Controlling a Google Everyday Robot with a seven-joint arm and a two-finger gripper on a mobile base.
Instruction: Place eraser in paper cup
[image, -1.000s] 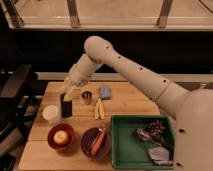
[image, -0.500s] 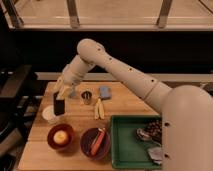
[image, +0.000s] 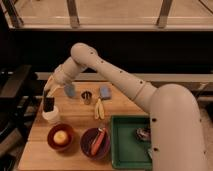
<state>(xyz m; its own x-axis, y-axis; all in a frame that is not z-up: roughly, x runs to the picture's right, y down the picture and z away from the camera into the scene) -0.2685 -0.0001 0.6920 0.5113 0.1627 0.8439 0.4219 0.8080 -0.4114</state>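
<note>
Camera view: gripper (image: 48, 95) at left of frame, closed on the eraser (image: 48, 104) right over the cup (image: 50, 116).
Eraser's bottom end looks to be just above the cup, which stands on the tabletop (image: 75, 120) above a red bowl (image: 60, 137).

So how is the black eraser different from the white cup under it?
The eraser is a dark, straight-sided block, while the paper cup is white and round. The eraser stands tall and narrow with the gripper right at its top; the paper cup is short, wide and sits on the wooden table. The eraser is above, its lower end at the cup's mouth. Both are plain, with no marks.
</note>
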